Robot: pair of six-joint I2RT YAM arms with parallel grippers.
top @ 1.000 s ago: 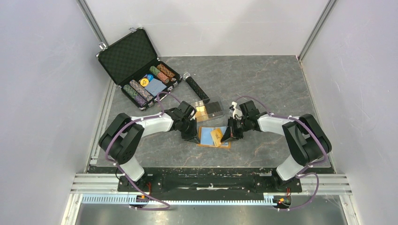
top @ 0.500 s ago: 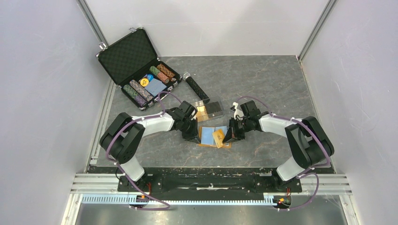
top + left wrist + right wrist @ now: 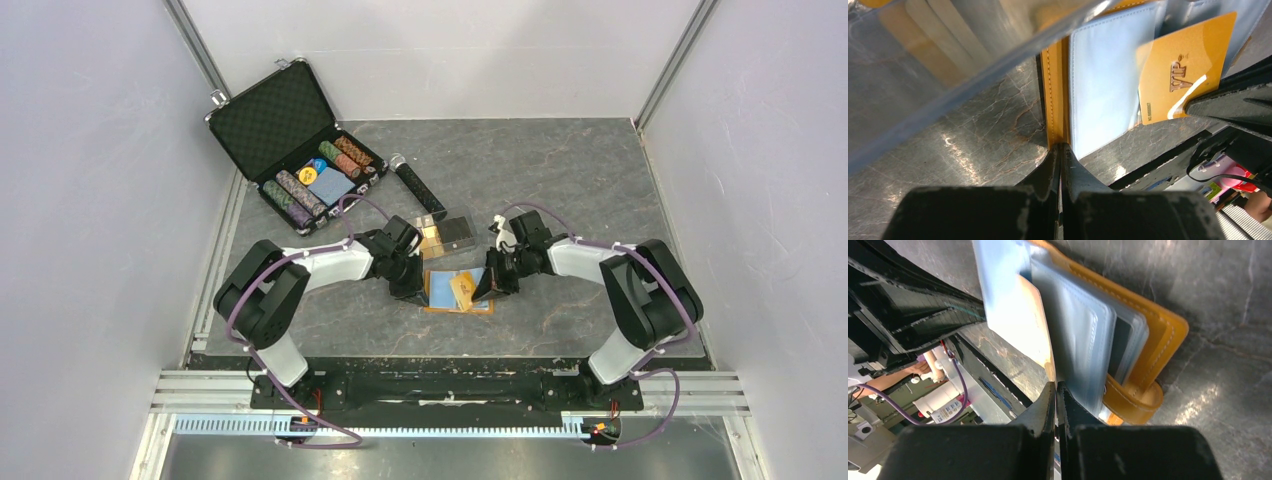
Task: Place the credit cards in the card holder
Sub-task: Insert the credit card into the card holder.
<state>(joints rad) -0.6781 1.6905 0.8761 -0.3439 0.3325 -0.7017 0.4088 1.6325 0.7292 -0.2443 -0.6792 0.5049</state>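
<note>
- The card holder (image 3: pixel 440 290) lies open with its light blue lining up. It sits on the desk (image 3: pixel 580 180) closer to the near edge than the far one, about midway between the left and right edges.
- Left gripper (image 3: pixel 1060 150) is on it: fingers pressed together, clamped on the holder's orange left rim.
- Right gripper (image 3: pixel 1055 386) comes in from the other side. Its fingers are closed tight too, pinching one edge of a gold card (image 3: pixel 1183 75).
- That card sits tilted over the holder's right half, VIP mark facing up. Whether any corner is inside a sleeve, I can't tell.
- A clear box (image 3: pixel 446 232) stands just past the holder toward the far edge, with gold and black cards inside.
- The chip case (image 3: pixel 290 140) stands open at the far-left corner.
</note>
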